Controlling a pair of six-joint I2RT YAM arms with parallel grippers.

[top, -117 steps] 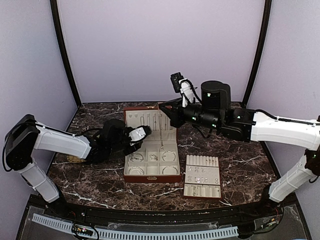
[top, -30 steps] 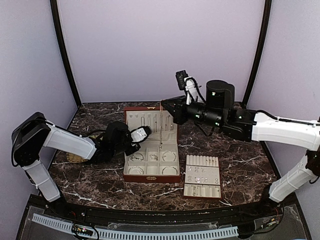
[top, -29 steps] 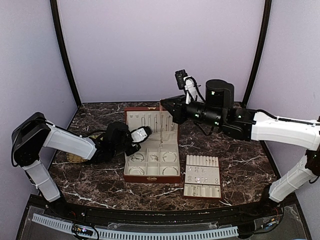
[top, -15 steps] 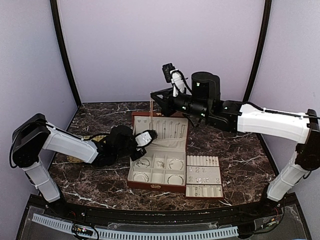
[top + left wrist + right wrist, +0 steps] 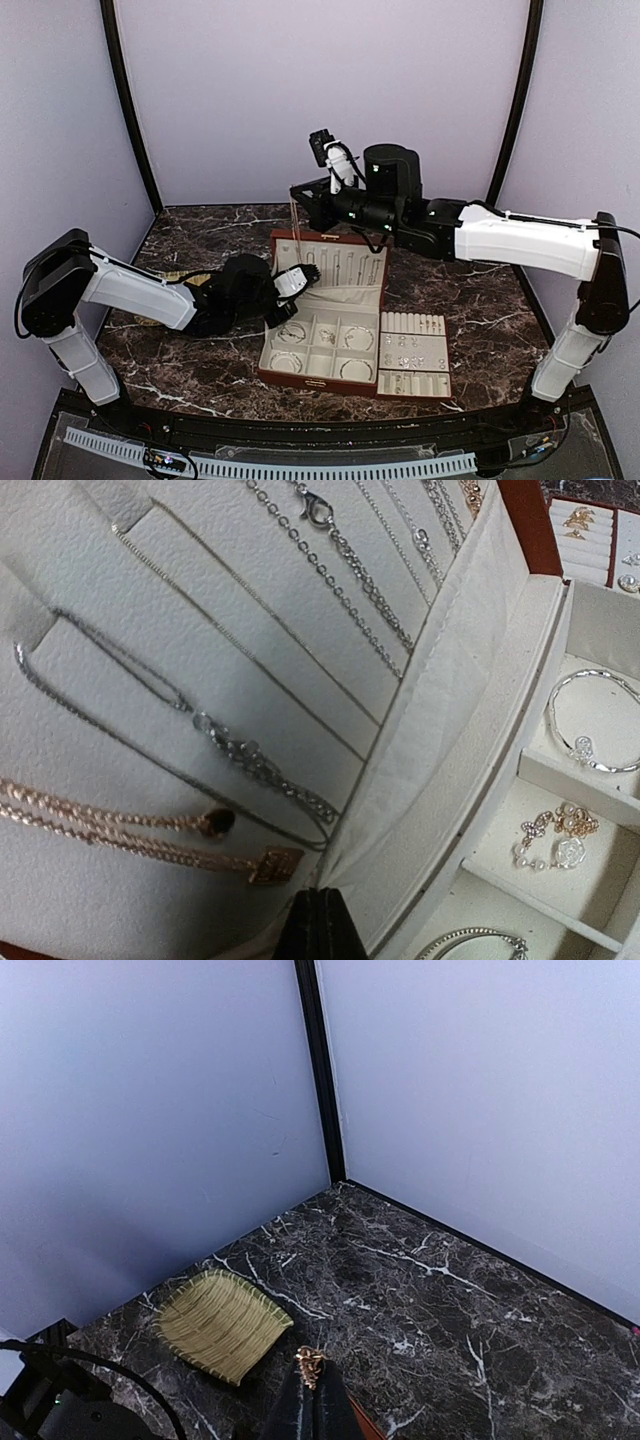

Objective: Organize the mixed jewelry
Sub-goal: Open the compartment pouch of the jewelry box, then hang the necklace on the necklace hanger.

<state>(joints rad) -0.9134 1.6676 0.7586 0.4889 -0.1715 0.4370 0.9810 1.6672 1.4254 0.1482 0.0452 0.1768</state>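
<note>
The red-brown box point(image 5: 312, 379) lies open in the middle, its cream lid point(image 5: 350, 265) hung with silver and gold chains point(image 5: 335, 550). Its compartments hold silvery bangles point(image 5: 597, 726) and a pearl piece point(image 5: 556, 836). My left gripper point(image 5: 306, 274) is at the lid's left edge. In the left wrist view its fingertips point(image 5: 316, 910) are shut, pinching the cream lining flap point(image 5: 430, 740). My right gripper point(image 5: 297, 194) hovers above the box's far left corner. It is shut on a thin gold chain point(image 5: 294, 225), whose end bunches between the tips point(image 5: 311, 1364).
A cream slotted tray point(image 5: 412, 355) with tiny rings and studs lies against the box's right side. The woven straw mat point(image 5: 222, 1322) sits at the table's left, mostly behind my left arm in the top view. Purple walls close in the back and sides.
The box has slid nearer and to the right, turning a little, with my left gripper moving along at its lid. My right gripper has swung left with the gold chain hanging from it.
</note>
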